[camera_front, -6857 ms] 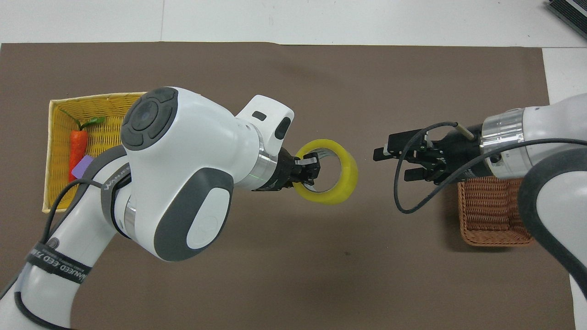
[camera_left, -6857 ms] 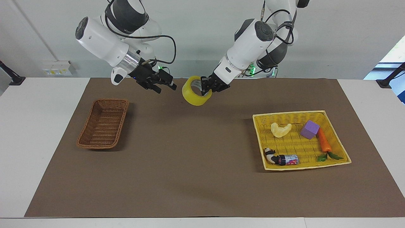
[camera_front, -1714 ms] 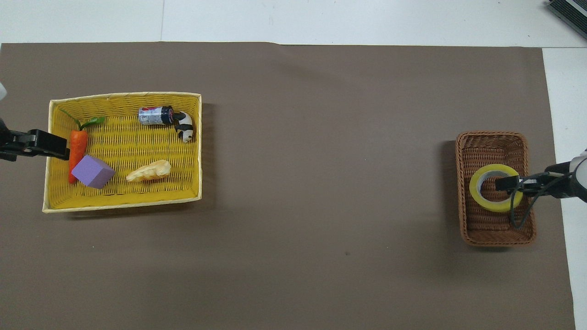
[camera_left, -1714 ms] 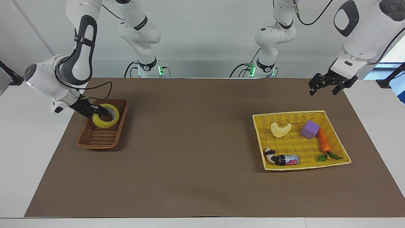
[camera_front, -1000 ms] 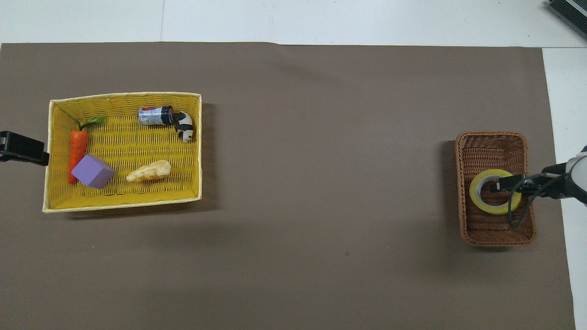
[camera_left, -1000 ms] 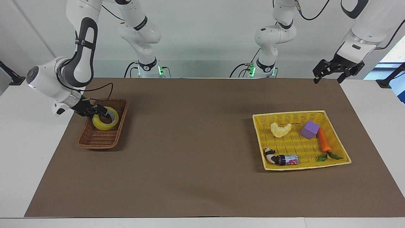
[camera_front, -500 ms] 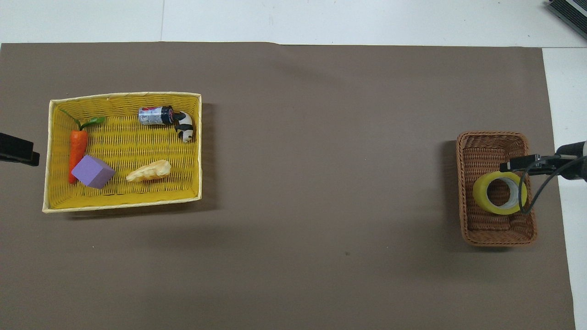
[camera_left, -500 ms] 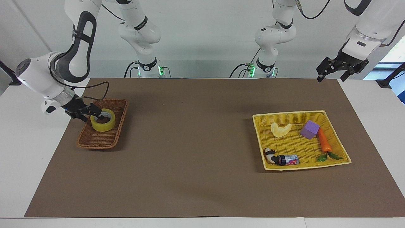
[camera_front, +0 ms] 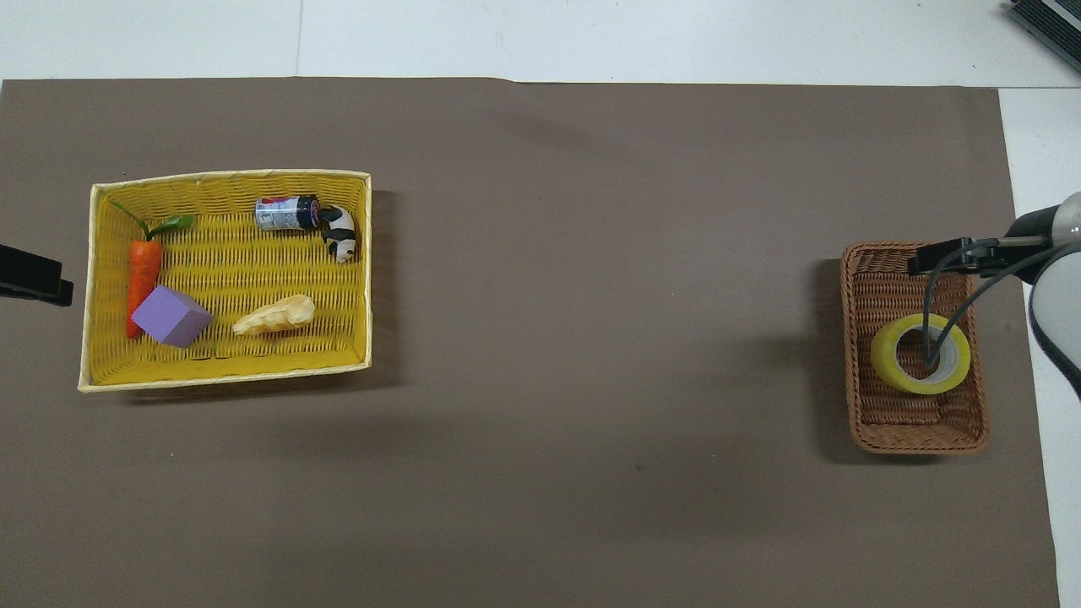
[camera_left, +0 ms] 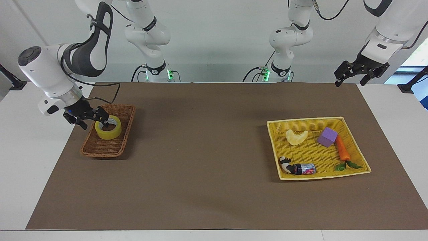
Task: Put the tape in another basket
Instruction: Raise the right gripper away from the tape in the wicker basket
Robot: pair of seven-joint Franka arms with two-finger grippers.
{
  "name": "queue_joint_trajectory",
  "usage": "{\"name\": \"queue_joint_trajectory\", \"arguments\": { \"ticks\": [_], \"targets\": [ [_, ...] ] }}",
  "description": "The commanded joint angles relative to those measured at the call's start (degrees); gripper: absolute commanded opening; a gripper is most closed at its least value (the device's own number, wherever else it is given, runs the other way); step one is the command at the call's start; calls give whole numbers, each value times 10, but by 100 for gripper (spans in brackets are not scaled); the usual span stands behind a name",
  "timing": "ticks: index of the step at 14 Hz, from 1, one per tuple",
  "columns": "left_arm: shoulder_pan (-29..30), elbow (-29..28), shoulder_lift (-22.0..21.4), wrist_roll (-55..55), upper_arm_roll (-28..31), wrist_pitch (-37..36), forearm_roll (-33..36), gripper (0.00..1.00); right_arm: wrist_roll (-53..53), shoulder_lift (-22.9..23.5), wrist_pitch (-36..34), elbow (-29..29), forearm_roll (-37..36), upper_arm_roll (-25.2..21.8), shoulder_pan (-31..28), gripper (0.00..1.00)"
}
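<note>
Brown paper covers the white tabletop (camera_left: 13,187) under both arms. At the right arm's end, the right claw (camera_left: 91,119) hangs with its fingers spread and nothing between them, well above the basket (camera_left: 87,148) and the tape (camera_left: 108,131). The tape lies flat inside that narrow brown wicker basket, hole upward, free of the claw; from above a black cable crosses the tape (camera_front: 895,373) in the basket (camera_front: 915,437). Well apart, toward the left arm's end, a yellow basket (camera_left: 275,147) holds a pale curved piece (camera_left: 296,137), a purple block (camera_left: 327,137), a carrot (camera_left: 342,150) and a small bottle with a panda figure (camera_left: 297,168). The left claw (camera_left: 351,77) waits up in the air, fingers wide apart and empty, over the paper's corner at that end.
</note>
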Motion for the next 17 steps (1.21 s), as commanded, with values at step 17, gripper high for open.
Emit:
{"name": "queue_joint_trajectory", "arguments": {
  "ticks": [17],
  "targets": [
    [-91,-2,-10,0,76,-20,9,100,99,-85,-263,128,-31,-4,61,100]
  ]
}}
